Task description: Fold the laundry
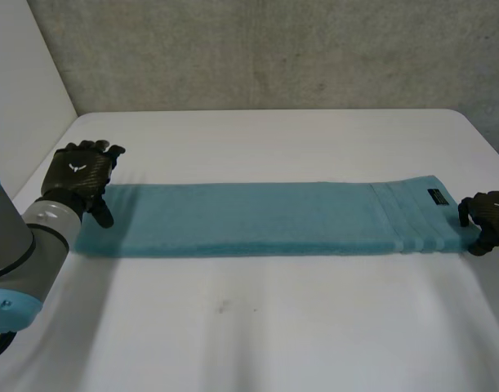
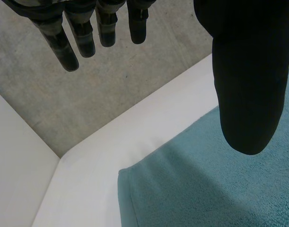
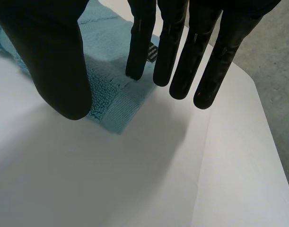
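Observation:
A teal towel (image 1: 249, 219), folded into a long narrow strip, lies flat across the table from left to right. My left hand (image 1: 79, 175) hovers over its left end with fingers straight and spread. In the left wrist view the thumb (image 2: 248, 71) hangs above the towel (image 2: 220, 189) without touching it. My right hand (image 1: 487, 216) is at the towel's right end, by the striped border and a small black label (image 1: 437, 197). In the right wrist view its thumb (image 3: 59, 56) is over the towel's (image 3: 106, 94) corner and its straight fingers (image 3: 177, 52) reach down at the end edge, nothing pinched.
The white table (image 1: 257, 327) has wide bare room in front of the towel and behind it. Its right edge runs close by my right hand. A grey wall (image 1: 274, 49) stands behind the table and a white panel (image 1: 20, 90) at the left.

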